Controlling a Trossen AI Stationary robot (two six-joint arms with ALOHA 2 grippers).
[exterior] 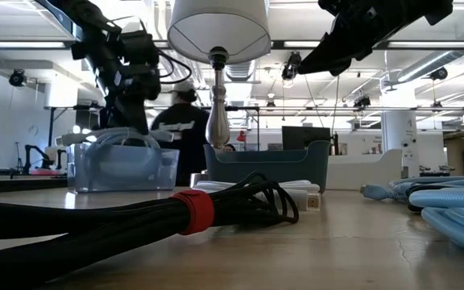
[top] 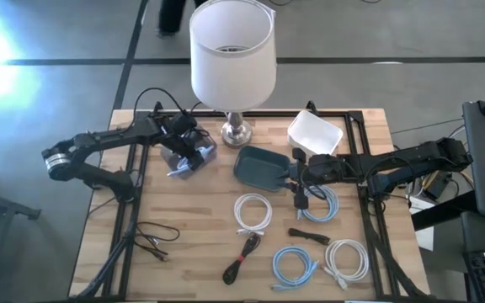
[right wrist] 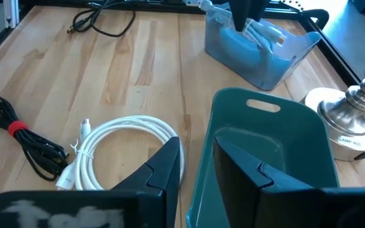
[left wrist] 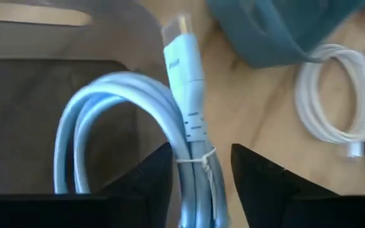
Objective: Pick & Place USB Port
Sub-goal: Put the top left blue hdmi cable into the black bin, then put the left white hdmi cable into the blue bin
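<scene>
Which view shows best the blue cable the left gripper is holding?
The left wrist view: the blue cable fills it, its plug and tie plain between the left gripper fingers, over the clear bin. The high view shows only a pale glimpse in the bin. The low view shows it through the bin wall. The right wrist view shows it far off.

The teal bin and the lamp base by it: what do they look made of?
The teal bin looks like moulded plastic, matte: smooth thin walls, rounded corners, a cut-out handle slot. The lamp base seems to be polished metal, perhaps chrome or nickel plate: silvery, with bright mirror-like highlights. Whether it is solid metal cannot be told.
</scene>
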